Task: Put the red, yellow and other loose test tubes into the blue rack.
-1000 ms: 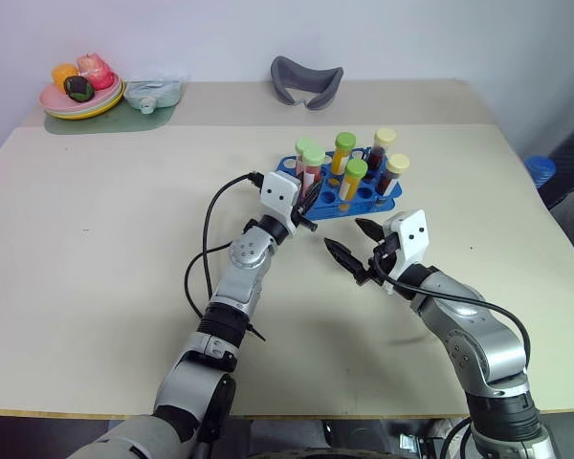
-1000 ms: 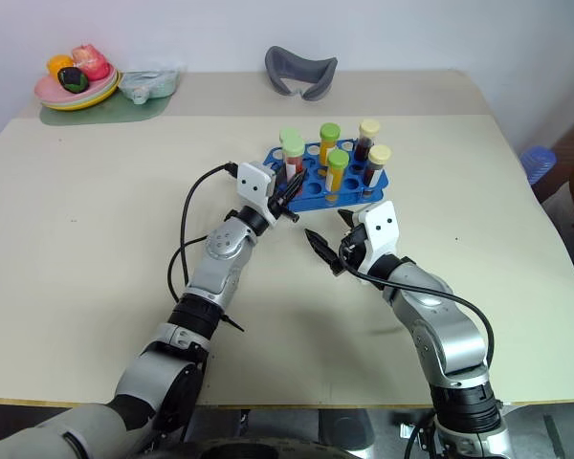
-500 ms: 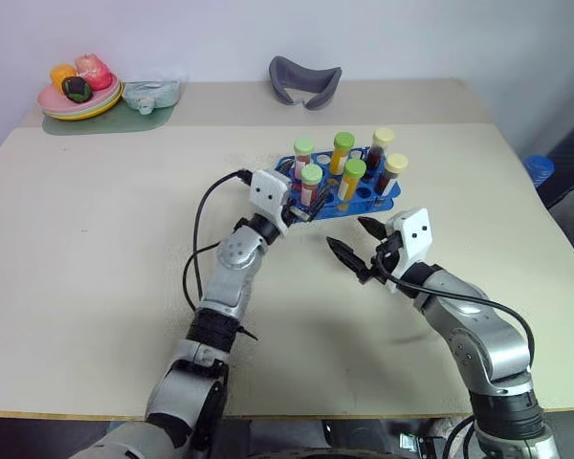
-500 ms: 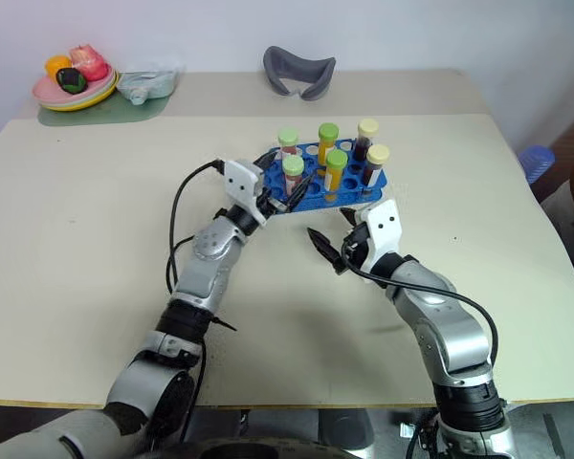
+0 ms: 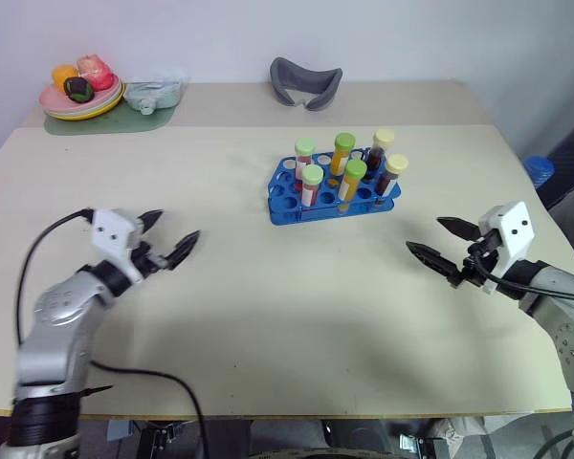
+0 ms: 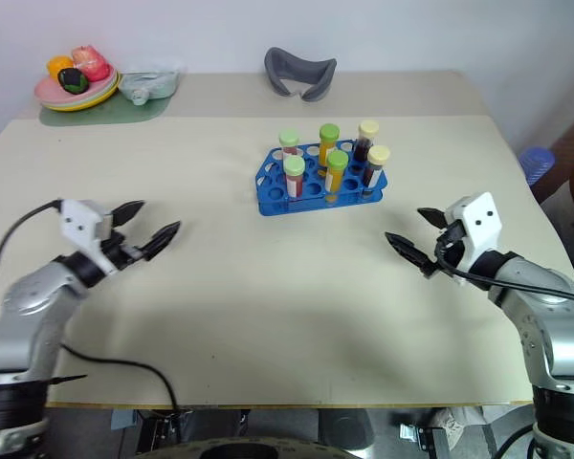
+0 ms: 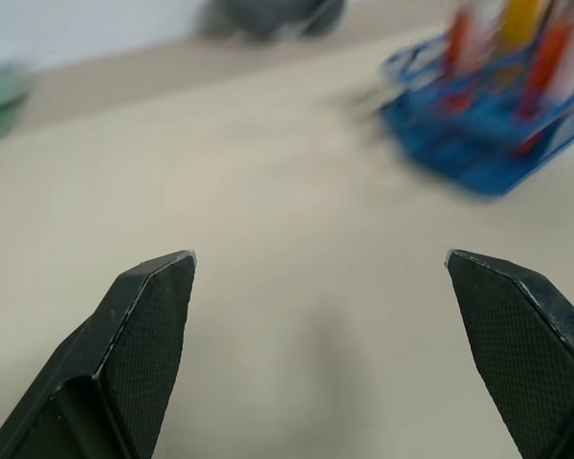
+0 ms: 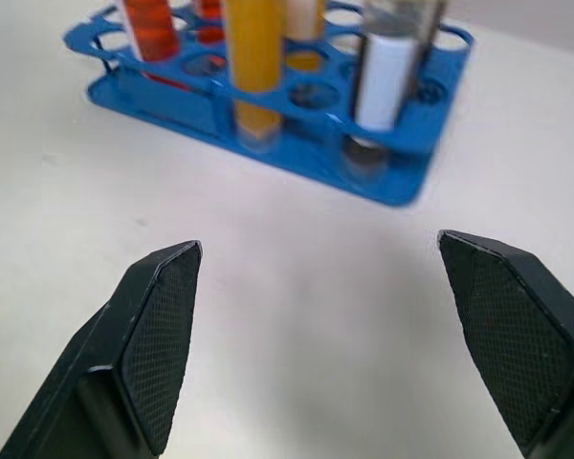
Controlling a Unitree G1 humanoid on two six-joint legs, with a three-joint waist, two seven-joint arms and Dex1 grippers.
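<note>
The blue rack (image 5: 283, 207) stands right of the table's middle. Several test tubes stand upright in it, none lying loose beside it. Among them are a red one with a green cap (image 5: 311, 184), a yellow-orange one with a green cap (image 5: 352, 179) and a dark brown one with a pale-yellow cap (image 5: 392, 172). My left gripper (image 5: 179, 226) hovers open and empty far to the left of the rack. My right gripper (image 5: 424, 233) is open and empty off the rack's right front. The right wrist view looks between the open fingers (image 8: 163, 335) at the rack (image 8: 402, 186).
At the back left sit a plate of toy food (image 5: 79, 96) on a green mat and a clear packet (image 5: 153, 93). A grey curved object (image 5: 306, 81) lies at the back centre. Bare tabletop lies between my two arms.
My left gripper opened at the rack, leaving a green-capped tube standing in it, then swung far out to the left. My right gripper drew away to the right, still open.
</note>
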